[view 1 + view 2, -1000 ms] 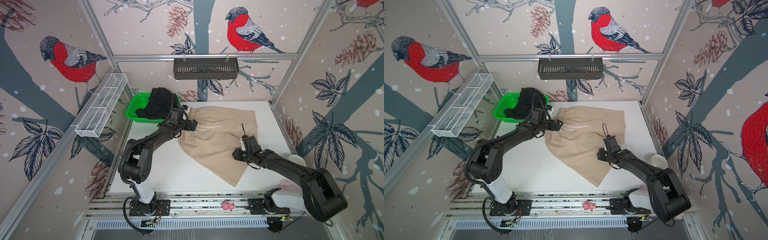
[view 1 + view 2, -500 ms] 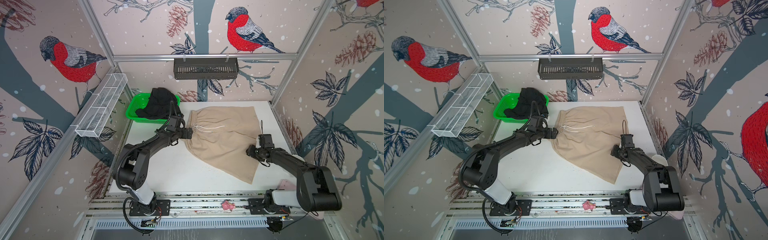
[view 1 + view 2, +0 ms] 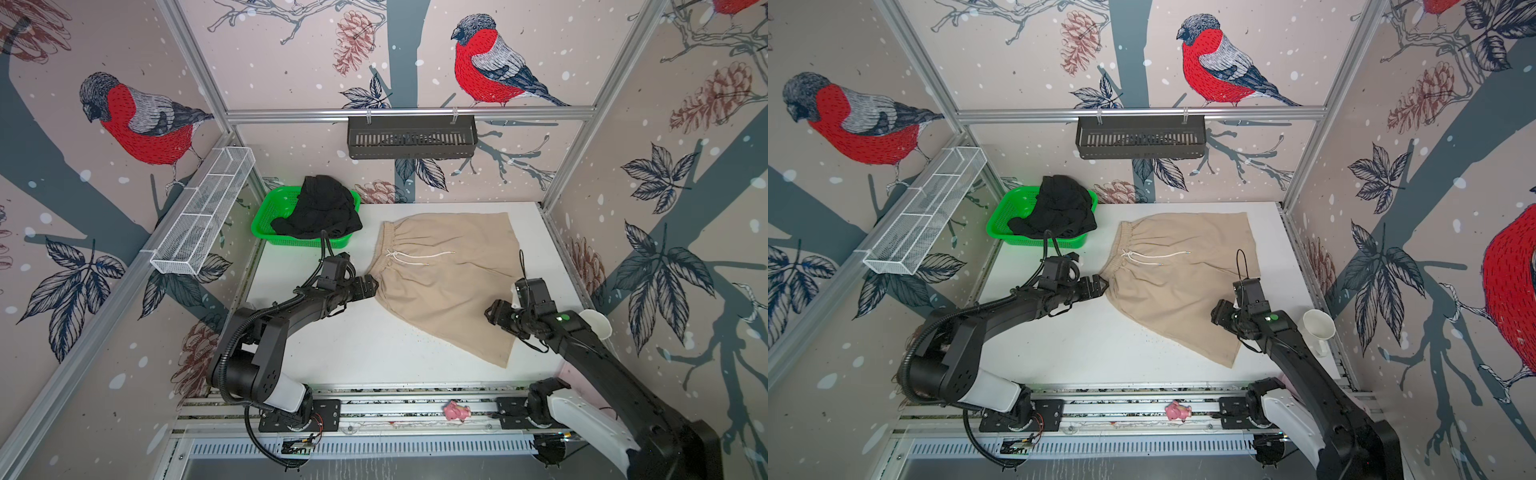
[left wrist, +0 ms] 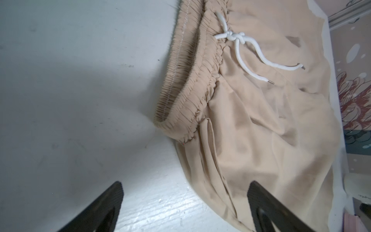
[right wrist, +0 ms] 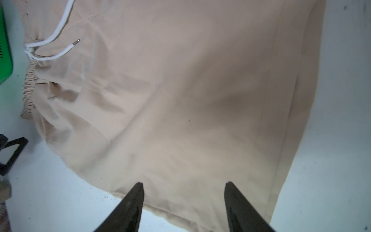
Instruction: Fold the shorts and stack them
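Left gripper [image 3: 369,290], both top views: jaws apart beside waistband corner of beige shorts [image 3: 449,282], flat on table [image 3: 332,345]; black shorts [image 3: 322,210] heaped in green basket [image 3: 270,208].
Left wrist: fingers spread, empty.
Right wrist: right gripper [image 5: 184,183] parted above beige cloth edge.

Top views look down; both wrist views closely share beige shorts [image 4: 261,124].

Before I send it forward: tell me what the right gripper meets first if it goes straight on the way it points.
The beige shorts. The right gripper, jaws apart, points at their leg fabric lying right ahead; its height above the cloth is unclear.
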{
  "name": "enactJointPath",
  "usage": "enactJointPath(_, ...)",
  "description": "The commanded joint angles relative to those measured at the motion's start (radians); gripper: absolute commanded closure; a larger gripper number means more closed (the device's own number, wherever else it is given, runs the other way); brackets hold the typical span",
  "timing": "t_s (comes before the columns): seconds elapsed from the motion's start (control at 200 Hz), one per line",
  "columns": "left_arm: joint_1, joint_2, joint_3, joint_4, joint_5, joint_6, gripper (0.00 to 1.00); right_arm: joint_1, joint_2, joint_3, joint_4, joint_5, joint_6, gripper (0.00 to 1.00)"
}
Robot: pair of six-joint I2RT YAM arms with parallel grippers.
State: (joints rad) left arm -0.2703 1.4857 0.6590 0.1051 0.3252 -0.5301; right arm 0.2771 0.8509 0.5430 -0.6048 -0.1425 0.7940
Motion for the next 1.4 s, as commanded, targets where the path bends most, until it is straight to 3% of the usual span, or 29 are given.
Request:
enactJointPath(0.0,0.014,-0.026,-0.028,0.127,0.054,-0.088,0.03,0.038,-0.097,-0.058,-0.098,0.030,0.282,0.34)
enactJointPath(0.13,0.015,-0.015,-0.037,0.174,0.093,-0.124,0.03,0.052,-0.155,-0.098,-0.140,0.005,0.383,0.33)
enactJointPath(0.34,0.014,0.021,0.005,0.113,0.078,-0.121,0.03,0.066,0.011,-0.017,-0.263,-0.087,0.359,0.28)
enactJointPath(0.535,0.014,0.007,-0.011,0.110,0.069,-0.154,0.03,0.095,0.066,-0.007,-0.309,-0.218,0.479,0.27)
enactJointPath(0.84,0.012,-0.019,-0.018,0.087,0.054,-0.145,0.03,0.182,0.168,0.026,-0.265,-0.002,0.594,0.28)
enactJointPath(1.005,0.010,-0.029,-0.018,0.079,0.049,-0.149,0.03,0.273,0.201,-0.007,-0.233,0.057,0.713,0.30)
enactJointPath(1.391,0.007,-0.007,-0.027,0.105,0.042,-0.147,0.03,0.330,0.159,-0.135,-0.126,0.105,0.879,0.32)
